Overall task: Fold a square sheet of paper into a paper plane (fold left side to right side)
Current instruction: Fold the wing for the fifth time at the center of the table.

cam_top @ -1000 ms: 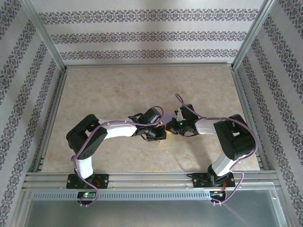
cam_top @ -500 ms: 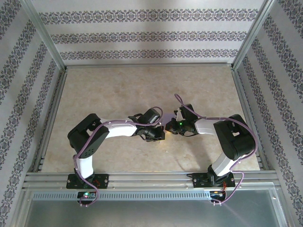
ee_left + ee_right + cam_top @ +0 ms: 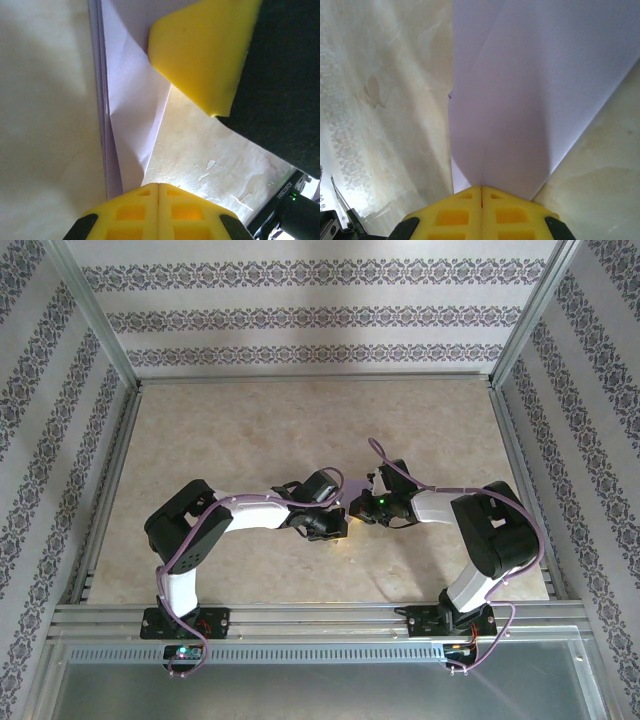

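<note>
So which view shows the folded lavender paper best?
Right wrist: the paper spreads wide, close, creases visible. Left wrist catches a narrower strip with layered edges; top external gives a tiny sliver.

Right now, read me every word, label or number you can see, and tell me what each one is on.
White code on a black part, lower right of the left wrist view: tilted and too small to read.
Paper: blank, no text.
Wallpaper: ornament pattern, no letters.
No other readable text.
</note>
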